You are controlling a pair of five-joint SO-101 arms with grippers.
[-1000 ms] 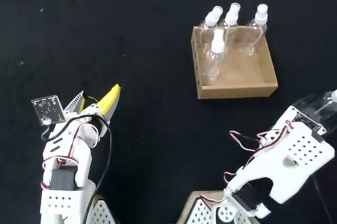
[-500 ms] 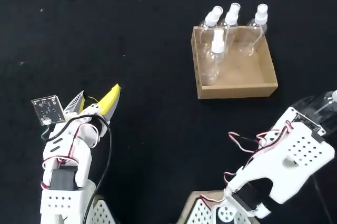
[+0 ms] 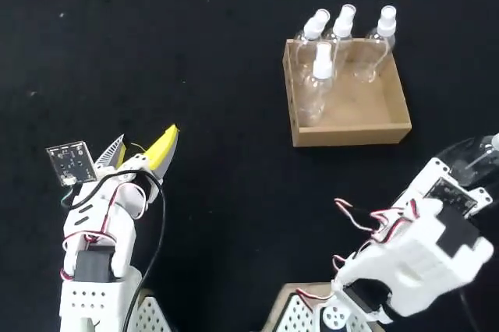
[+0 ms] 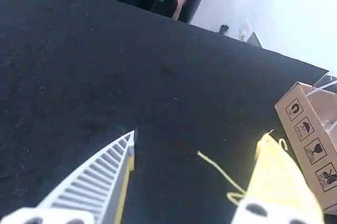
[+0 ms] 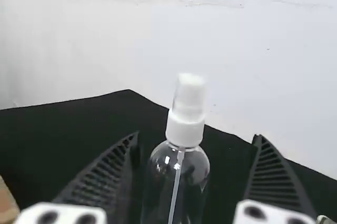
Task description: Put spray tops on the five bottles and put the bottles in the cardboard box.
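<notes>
The fifth bottle (image 5: 177, 174) stands between the right fingers (image 5: 100, 176), which are spread and not clamped: one finger lies against or just beside the clear body, while a dark gap shows between the body and the other. Its spray top (image 5: 185, 109) is already on and points away from the counter (image 3: 195, 51), so the long axis looks upright and crosses the line along which the fingers would close. A squeeze would therefore take it across the round body, below the neck. From above, this bottle (image 3: 472, 157) sits at the right edge of the counter, nearer the front than the cardboard box (image 3: 351, 131) and off to its right. The carry would thus run back and to the left. Four bottles (image 3: 321, 67) with tops already stand in the box, three along the back wall and one toward the left. That leaves bare floor toward its front right corner, the side closest to the right arm. The left fingers (image 3: 162, 147) are released and hold nothing, resting well apart from both bottle and box, so the right arm is clearly the nearer one.
</notes>
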